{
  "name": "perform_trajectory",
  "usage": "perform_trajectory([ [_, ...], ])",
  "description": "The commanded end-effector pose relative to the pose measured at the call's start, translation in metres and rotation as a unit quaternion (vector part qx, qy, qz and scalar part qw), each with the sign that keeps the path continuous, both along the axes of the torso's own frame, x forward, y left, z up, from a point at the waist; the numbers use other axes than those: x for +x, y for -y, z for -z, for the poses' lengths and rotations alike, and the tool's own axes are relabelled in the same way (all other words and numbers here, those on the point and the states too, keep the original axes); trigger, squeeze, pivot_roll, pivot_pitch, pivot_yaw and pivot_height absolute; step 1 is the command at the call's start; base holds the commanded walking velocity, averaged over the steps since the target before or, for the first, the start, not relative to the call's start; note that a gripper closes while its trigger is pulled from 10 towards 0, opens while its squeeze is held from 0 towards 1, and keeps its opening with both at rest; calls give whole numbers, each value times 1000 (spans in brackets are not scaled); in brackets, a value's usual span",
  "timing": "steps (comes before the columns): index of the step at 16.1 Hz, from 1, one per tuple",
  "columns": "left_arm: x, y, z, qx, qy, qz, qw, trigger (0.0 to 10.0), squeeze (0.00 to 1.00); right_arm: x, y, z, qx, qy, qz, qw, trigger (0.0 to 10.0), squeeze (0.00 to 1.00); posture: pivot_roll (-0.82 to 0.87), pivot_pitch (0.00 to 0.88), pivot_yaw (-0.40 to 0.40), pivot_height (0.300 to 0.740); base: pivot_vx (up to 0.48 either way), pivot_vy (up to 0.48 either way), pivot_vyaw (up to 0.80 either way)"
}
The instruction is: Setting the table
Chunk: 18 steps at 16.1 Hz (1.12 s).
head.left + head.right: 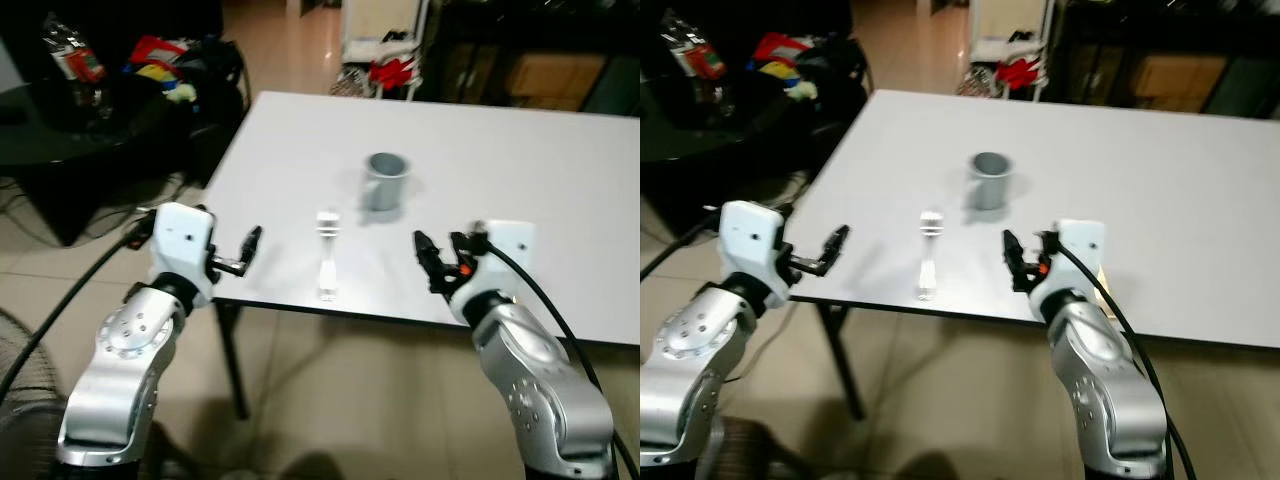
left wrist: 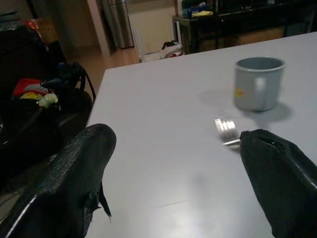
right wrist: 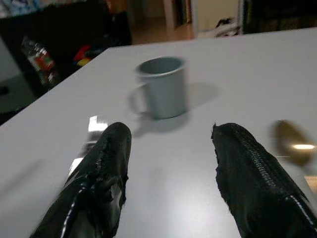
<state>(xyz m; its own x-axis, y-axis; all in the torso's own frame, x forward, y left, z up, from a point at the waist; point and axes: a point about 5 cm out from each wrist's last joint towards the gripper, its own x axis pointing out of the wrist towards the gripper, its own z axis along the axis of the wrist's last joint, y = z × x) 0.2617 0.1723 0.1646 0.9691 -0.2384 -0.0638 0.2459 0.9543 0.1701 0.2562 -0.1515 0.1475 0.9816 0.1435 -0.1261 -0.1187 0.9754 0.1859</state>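
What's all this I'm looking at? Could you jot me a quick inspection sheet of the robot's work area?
Surface: white table, mostly bare.
Job's things: grey mug upright; fork lying nearer the robot; spoon beside the right end effector.
Clutter: nothing seen on the table.
End effectors: left end effector open, at the table's edge; right end effector open, over the table's near edge.
Cables: black cables along both arms.
Surroundings: tiled floor, dark furniture holding colourful items.

Blurred fork (image 1: pixel 327 262) on the table (image 1: pixel 520 160); far table corner cut off
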Motion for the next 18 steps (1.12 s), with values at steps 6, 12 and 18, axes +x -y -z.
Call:
perform_trajectory([
  [6, -1, -5, -2, -2, 5, -30, 1000, 10000, 0, -1, -6, 3, 14, 10, -15, 1000, 10000, 0, 150, 0, -4, 740, 0, -480, 0],
  [12, 4, -1, -3, 6, 5, -10, 1000, 10000, 0, -2, -2, 11, -9, 7, -1, 1000, 10000, 0, 137, 0, 8, 740, 0, -375, 133],
  [18, 11, 4, 1, 24, -5, 9, 1000, 10000, 0, -5, 1, 12, -13, 16, 13, 1000, 10000, 0, 115, 0, 53, 740, 0, 0, 800],
])
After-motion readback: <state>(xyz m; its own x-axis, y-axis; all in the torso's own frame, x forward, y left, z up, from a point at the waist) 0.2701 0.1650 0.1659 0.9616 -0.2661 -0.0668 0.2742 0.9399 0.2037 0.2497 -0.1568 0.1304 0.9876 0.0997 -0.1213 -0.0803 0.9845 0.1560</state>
